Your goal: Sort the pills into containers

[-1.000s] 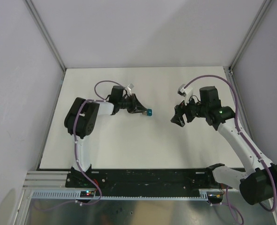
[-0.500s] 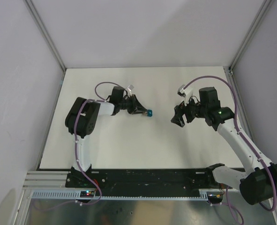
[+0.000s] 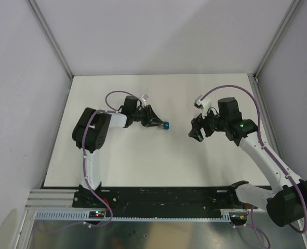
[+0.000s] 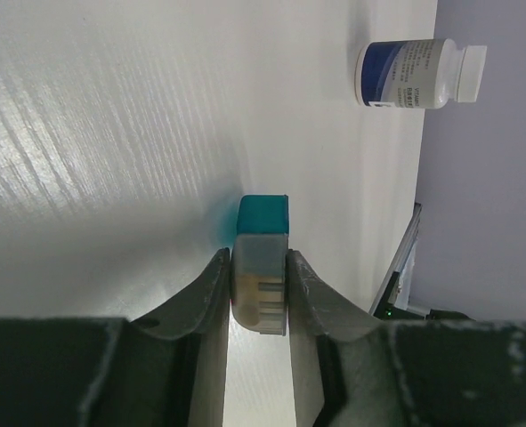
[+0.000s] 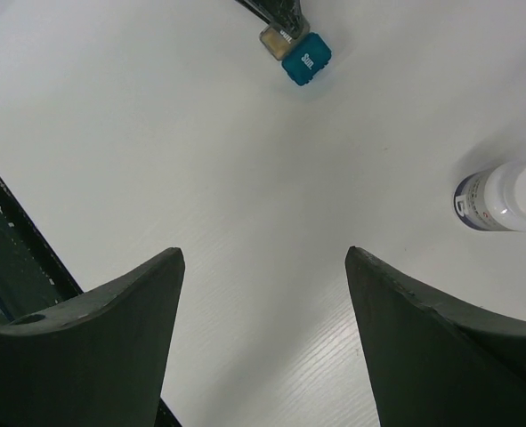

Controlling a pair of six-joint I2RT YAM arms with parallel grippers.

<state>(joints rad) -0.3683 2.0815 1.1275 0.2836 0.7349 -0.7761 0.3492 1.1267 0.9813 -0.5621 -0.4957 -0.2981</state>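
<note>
From above we see the joined teal-blue and grey plastic cube containers (image 3: 164, 124) on the white table (image 3: 143, 161) at the left gripper (image 3: 158, 123), whose wrist view shows its jaws clamped on the grey half, while the right wrist view shows the right gripper (image 5: 263, 258) spread wide, empty.

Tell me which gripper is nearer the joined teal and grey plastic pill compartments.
Left. The left gripper clasps the grey half of the joined teal and grey plastic compartments; the right gripper hangs open, clear of them, off toward the robot's right.
</note>
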